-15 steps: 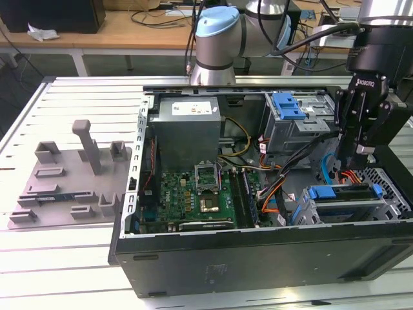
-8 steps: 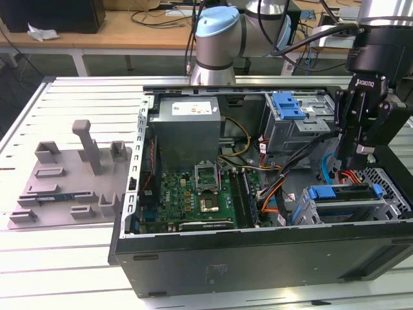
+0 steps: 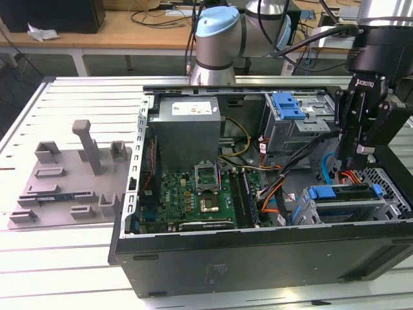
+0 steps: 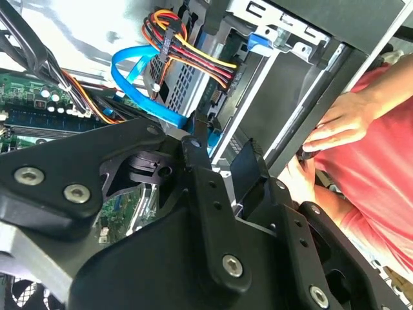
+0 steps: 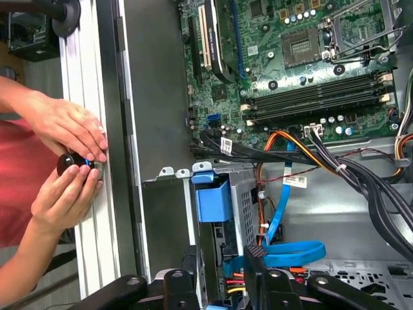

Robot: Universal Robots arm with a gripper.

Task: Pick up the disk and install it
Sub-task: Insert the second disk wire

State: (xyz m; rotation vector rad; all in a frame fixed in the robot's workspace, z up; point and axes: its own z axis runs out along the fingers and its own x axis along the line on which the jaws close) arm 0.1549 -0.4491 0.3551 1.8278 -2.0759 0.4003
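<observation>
Disk (image 3: 342,192) mostly hidden within bay (image 3: 389,208)

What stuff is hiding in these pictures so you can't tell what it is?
1. The disk: exterior view, mostly sunk in the drive cage beneath the gripper, label hidden.
2. Small black object: first wrist view, covered by a person's hands, so unidentifiable.
3. Whether the gripper holds anything: second wrist view, its own black body blocks the spot.

Disk (image 3: 341,192) with blue rails, slotted into the grey drive cage inside the open computer case.
</observation>
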